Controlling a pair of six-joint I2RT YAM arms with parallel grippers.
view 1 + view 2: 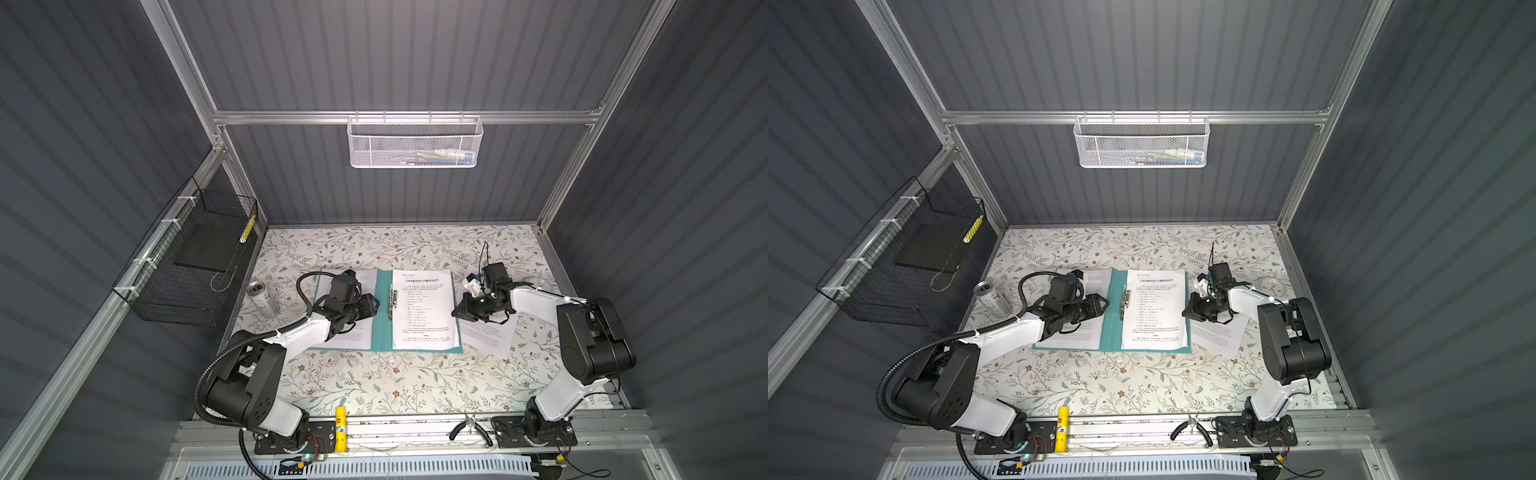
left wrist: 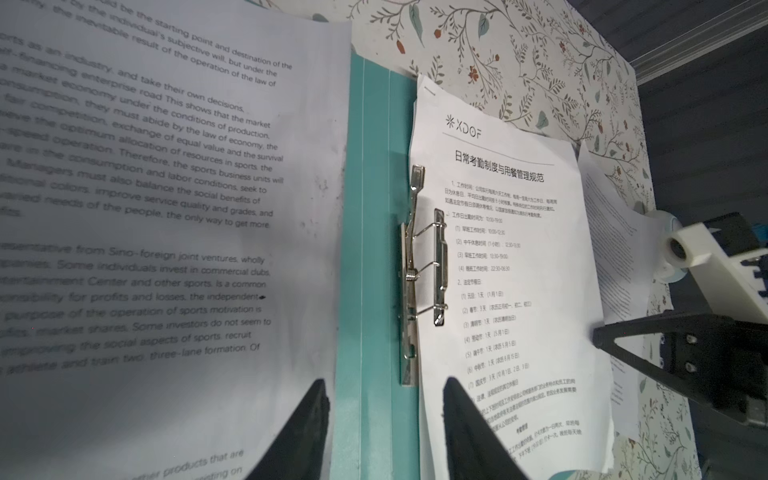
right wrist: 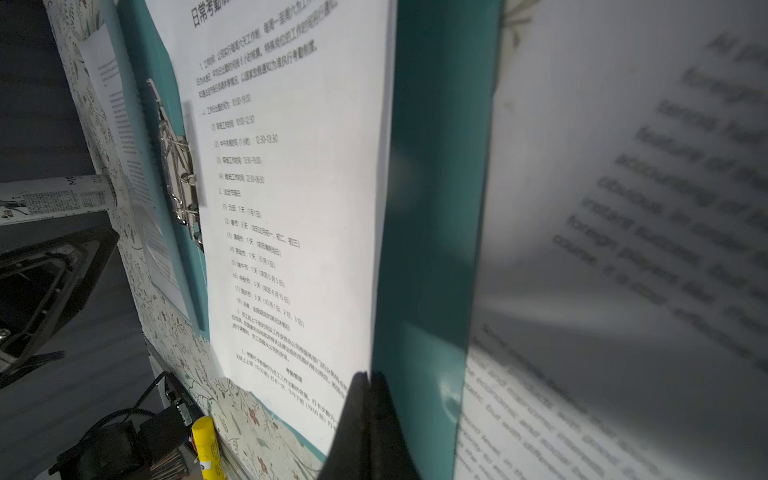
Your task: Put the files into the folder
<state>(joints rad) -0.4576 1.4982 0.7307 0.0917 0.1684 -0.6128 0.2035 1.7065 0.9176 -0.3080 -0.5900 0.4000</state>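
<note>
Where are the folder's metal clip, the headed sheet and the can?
metal clip (image 2: 439, 257), left wrist view, on its pressure bar.
headed sheet (image 1: 424, 307), in a top view, on mid-page text.
can (image 1: 266, 302), in a top view, on its side wall.

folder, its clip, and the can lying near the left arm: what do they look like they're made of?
Folder: teal, likely coated card or thin plastic; it lies flat and thin, with a soft sheen in the right wrist view. Clip: bright silver metal, with wire loops and a small spring coil. Can: probably aluminium; silvery wall and rimmed top.
</note>
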